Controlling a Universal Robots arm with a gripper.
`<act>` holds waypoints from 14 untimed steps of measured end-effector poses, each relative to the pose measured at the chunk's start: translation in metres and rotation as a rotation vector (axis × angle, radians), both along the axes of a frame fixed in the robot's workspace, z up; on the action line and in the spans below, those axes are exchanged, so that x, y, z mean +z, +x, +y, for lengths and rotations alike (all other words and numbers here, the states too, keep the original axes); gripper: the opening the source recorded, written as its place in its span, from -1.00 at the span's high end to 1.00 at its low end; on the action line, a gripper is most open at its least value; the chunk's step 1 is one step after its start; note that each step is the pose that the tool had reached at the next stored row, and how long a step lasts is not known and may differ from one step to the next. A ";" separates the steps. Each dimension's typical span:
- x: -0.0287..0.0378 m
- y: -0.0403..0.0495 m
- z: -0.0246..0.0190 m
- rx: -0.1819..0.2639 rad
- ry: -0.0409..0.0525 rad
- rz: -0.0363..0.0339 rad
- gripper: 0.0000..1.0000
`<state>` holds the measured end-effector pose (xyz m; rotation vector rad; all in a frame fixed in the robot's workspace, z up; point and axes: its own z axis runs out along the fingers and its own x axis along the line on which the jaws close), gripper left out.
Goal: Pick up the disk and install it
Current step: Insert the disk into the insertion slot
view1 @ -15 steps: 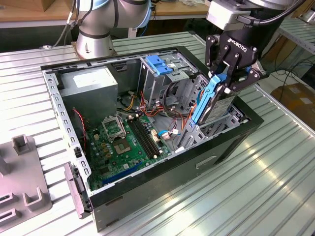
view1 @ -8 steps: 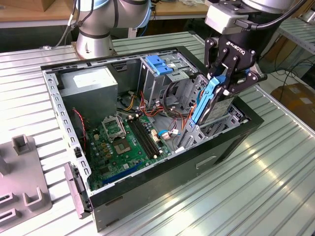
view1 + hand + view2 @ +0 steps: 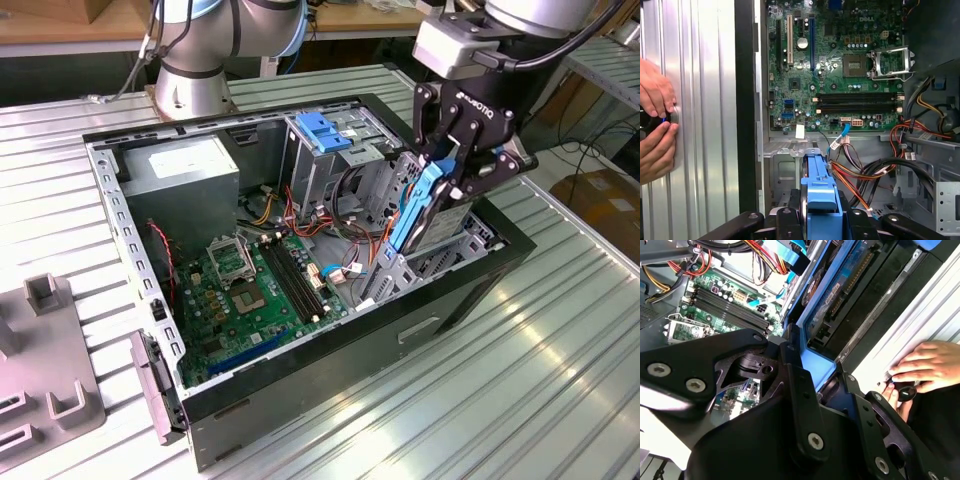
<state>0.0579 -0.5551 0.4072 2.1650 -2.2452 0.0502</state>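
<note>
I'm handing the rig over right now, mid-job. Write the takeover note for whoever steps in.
Gripper: shut on the disk, holding it on edge at the exterior view's right end of the open computer case.
Done: disk picked up and brought to the case.
Left: it does not look seated yet.
Note: a person's hands are on the table beside the case.

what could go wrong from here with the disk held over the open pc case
Snagging: the claw grips the grey-metal disk in its bright blue plastic carrier right beside loose orange, red and black cables, which might catch or get pinched.
Contact: a person's hands are on the ribbed metal table near the black computer case's wall, so a sideways arm move could reach them.
</note>
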 end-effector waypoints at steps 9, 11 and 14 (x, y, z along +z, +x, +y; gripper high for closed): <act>-0.0068 0.0000 0.0000 0.000 0.0000 -0.0005 0.26; -0.0080 0.0000 0.0000 0.000 -0.0001 -0.0005 0.26; -0.0096 0.0000 0.0000 0.000 -0.0001 -0.0006 0.26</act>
